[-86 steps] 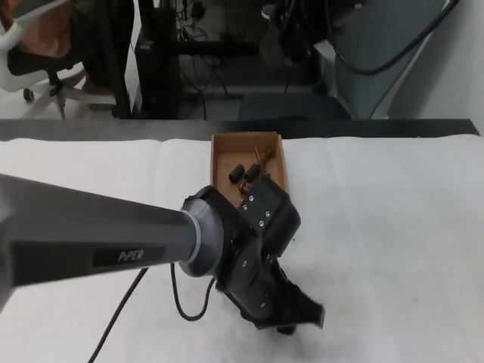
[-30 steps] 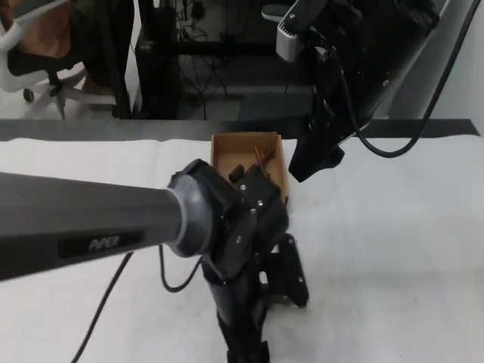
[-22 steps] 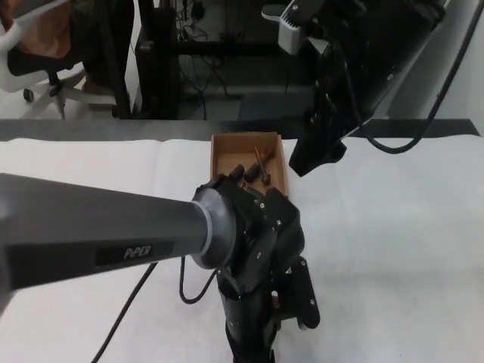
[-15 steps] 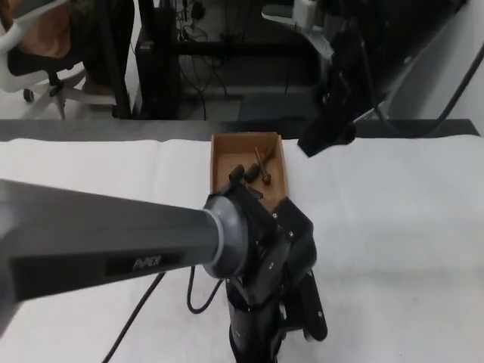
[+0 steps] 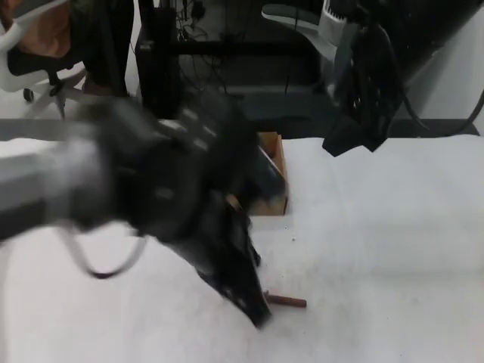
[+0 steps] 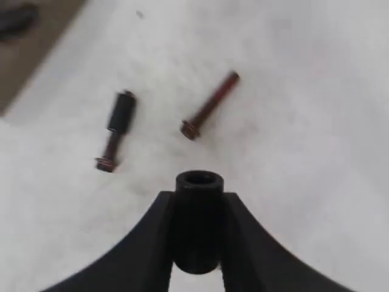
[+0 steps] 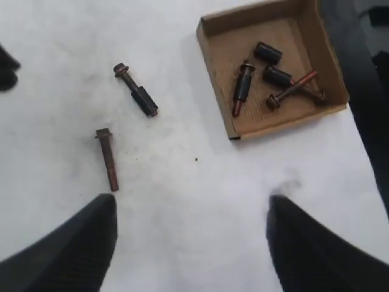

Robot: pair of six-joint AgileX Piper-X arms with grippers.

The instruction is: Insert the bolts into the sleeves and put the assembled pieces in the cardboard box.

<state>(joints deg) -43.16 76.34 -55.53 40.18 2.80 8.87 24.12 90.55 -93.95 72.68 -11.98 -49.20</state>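
Left claw [image 6: 199,204]: clamped on one black sleeve [image 6: 197,234], open bore showing, held over the white cloth [image 5: 378,249].
Right claw [image 7: 191,207]: fingers wide apart, nothing between them; right arm [image 5: 363,83] sits upper right in the high view.
Cardboard box [image 7: 213,73]: one, centre of the high view, partly behind the left arm [image 5: 174,197].
In the box: three black sleeves counted, one of them a boxed piece [image 7: 242,88] clearly on a bolt. The bolts by the other two overlap, so I cannot tell their count.
On the cloth: one loose bolt [image 6: 209,104] and one assembled piece [image 6: 115,131]. They are near each other, not touching, both outside the box. The loose bolt is at lower centre in the high view.
Change: half a second back the left arm was low at lower centre, covering the loose bolt. Now it has swung up and left, blurred, and the bolt is uncovered while more of the box is hidden. The right arm has shifted further right.
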